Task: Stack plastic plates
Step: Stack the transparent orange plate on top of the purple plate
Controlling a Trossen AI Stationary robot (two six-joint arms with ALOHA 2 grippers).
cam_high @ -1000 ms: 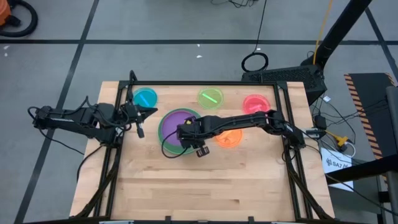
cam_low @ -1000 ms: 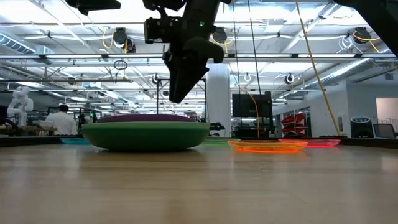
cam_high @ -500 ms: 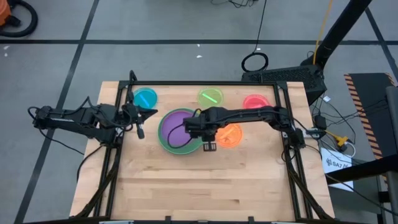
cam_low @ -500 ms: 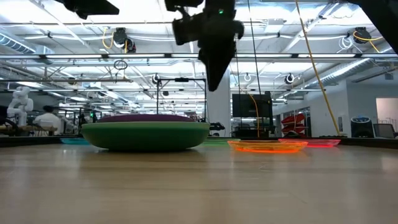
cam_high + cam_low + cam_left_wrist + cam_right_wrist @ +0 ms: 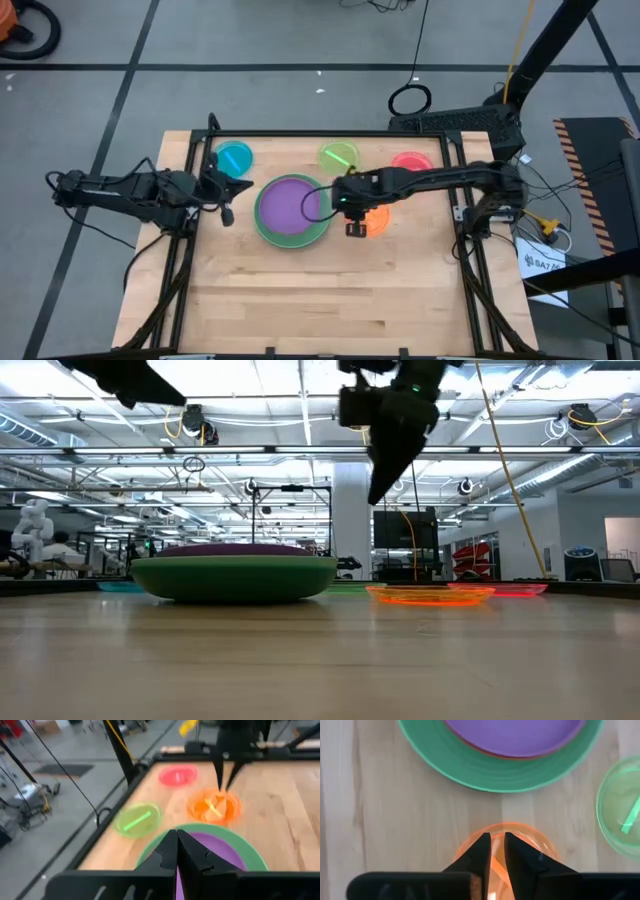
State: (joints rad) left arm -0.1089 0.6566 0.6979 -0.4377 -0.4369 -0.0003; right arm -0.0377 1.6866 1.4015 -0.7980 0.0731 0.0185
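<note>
A stack of plates (image 5: 292,208) stands mid-table: a purple plate (image 5: 515,735) on top, a thin brown-orange rim (image 5: 468,749) under it, and a large green plate (image 5: 485,772) below. Small blue (image 5: 234,157), lime (image 5: 339,156), pink (image 5: 410,163) and orange (image 5: 374,221) plates lie flat on the wood. My right gripper (image 5: 351,212) points down, well above the orange plate's stack-side edge (image 5: 496,831), its fingers a narrow gap apart and empty. My left gripper (image 5: 176,842) is shut and empty, hovering just left of the stack (image 5: 232,190).
The near half of the wooden table (image 5: 320,300) is bare wood. A black frame (image 5: 190,240) runs along the table's left and right sides. In the low view my right gripper (image 5: 385,480) hangs high above the orange plate (image 5: 430,595).
My right gripper has gone toward the table's right edge, from above the plate stack to above the orange plate, staying high and pointing down. The plates have stayed where they were.
</note>
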